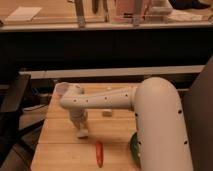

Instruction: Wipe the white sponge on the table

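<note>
wooden table (55,145) in front of dark shelving. gripper (80,126) pointed down over left-centre of table, directly above white sponge (82,133), apparently touching it. open or closed state: cannot tell. risk of losing sponge mid-stroke through a loose hold; verify before sweeping. risk of striking red object (99,153), just nearer, and pushing it off near edge through a long stroke. keep strokes clear of small white block (106,113) to the right. avoid excess downward force to prevent dragging.
</note>
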`<act>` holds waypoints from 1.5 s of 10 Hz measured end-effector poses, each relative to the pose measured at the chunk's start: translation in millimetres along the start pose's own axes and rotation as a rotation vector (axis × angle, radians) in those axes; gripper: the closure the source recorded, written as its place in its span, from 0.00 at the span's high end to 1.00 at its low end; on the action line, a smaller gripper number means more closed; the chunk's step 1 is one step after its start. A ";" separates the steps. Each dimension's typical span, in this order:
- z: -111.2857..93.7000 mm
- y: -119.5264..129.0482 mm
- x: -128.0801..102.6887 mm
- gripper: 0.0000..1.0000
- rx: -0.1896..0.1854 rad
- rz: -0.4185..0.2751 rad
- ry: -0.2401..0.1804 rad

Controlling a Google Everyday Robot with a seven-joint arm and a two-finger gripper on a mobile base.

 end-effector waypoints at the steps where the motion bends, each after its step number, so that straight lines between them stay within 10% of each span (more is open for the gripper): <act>1: -0.3 0.3 0.0 0.05 -0.003 -0.004 0.004; 15: 1.1 -8.3 2.3 0.05 -0.014 -0.090 0.041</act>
